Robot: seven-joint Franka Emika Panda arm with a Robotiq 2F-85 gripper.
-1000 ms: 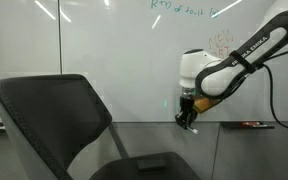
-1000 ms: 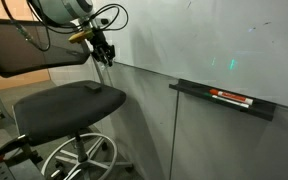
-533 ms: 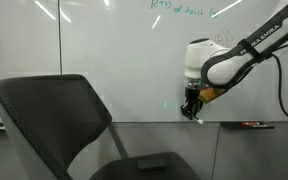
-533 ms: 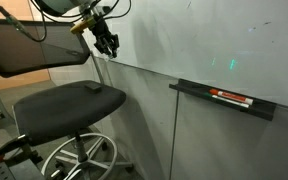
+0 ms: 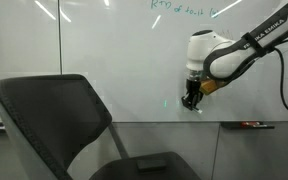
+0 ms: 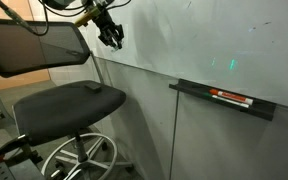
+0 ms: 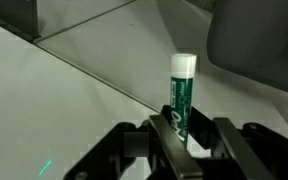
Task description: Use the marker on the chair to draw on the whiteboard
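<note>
Marker (image 7: 182,90) clamped in the gripper (image 5: 192,100), close to the whiteboard (image 5: 94,60).
The slim green stick with its white cap stood between dark fingers. The black-and-white arm (image 5: 249,50) reached in, wrist turned down, beside the glossy board and well above the dark padded chair (image 6: 69,98).

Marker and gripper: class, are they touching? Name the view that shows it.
Touching. The wrist view shows the marker standing up out of the shut gripper, its lower end clamped there.
</note>
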